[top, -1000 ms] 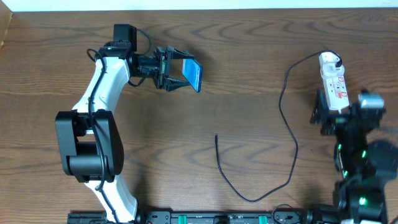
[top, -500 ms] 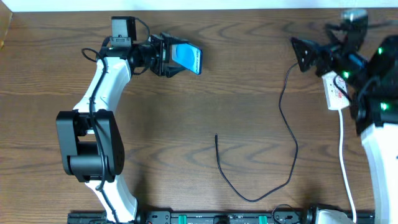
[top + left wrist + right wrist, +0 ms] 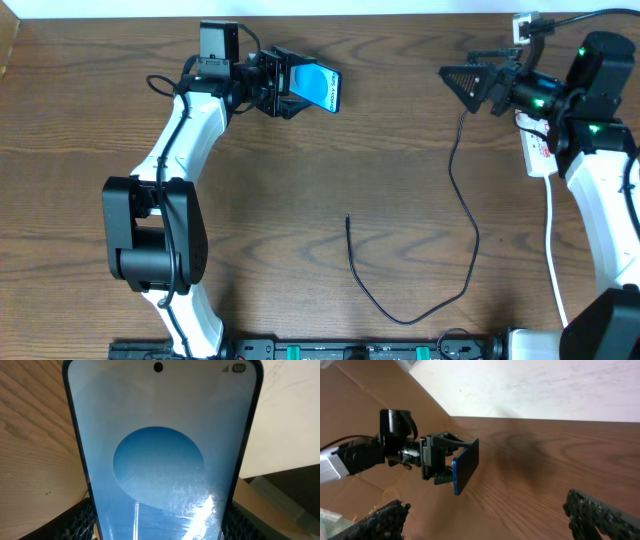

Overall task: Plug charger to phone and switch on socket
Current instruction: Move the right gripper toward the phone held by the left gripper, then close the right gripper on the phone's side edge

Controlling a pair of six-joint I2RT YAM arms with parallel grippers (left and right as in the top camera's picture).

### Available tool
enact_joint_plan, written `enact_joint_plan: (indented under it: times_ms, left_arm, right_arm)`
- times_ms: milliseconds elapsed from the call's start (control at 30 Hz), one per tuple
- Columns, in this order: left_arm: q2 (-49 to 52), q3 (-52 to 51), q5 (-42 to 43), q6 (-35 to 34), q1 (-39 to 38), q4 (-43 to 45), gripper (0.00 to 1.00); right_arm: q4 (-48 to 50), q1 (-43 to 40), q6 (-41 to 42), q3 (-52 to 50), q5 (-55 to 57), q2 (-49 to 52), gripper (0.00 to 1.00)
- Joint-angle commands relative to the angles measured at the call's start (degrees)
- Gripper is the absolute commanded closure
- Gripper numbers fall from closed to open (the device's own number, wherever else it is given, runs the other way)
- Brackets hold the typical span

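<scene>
Dark brown wood-grain tabletop (image 3: pixel 300 190), filling nearly the whole overhead view, grain running side to side. White wall (image 3: pixel 545 385) along its far edge, plain, with faint scuffs; from above, only a thin pale strip. Brown cardboard sheet (image 3: pixel 360 390) standing at the left end, creased, meeting the wall along a slanted edge; a tan sliver of it at the overhead view's top-left corner.

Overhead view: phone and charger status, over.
Left gripper shut on slim blue-screened phone. Right gripper open, empty, by white power strip. Thin black charger cable loose on table, one end plugged into power strip, other end free. Nothing blocking.
</scene>
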Motion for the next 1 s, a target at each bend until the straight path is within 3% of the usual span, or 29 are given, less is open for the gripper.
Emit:
enact_joint_plan:
  times_ms: [0, 467, 967]
  left_arm:
    - [-1.97, 1.55, -0.09, -0.48, -0.09, 0.59, 0.93]
    - [-1.97, 1.55, -2.84, 0.57, -3.76, 0.7, 0.93]
    - [-1.97, 1.55, -6.73, 0.57, -7.5, 0.68, 0.93]
  right_arm:
    - [0.68, 2.51, 1.9, 1.05, -1.73, 1.03, 0.01]
    - [-4.46, 12.74, 2.56, 1.05, 11.74, 6.71, 0.01]
    - [-4.13, 17.07, -0.96, 1.05, 11.72, 12.94, 0.01]
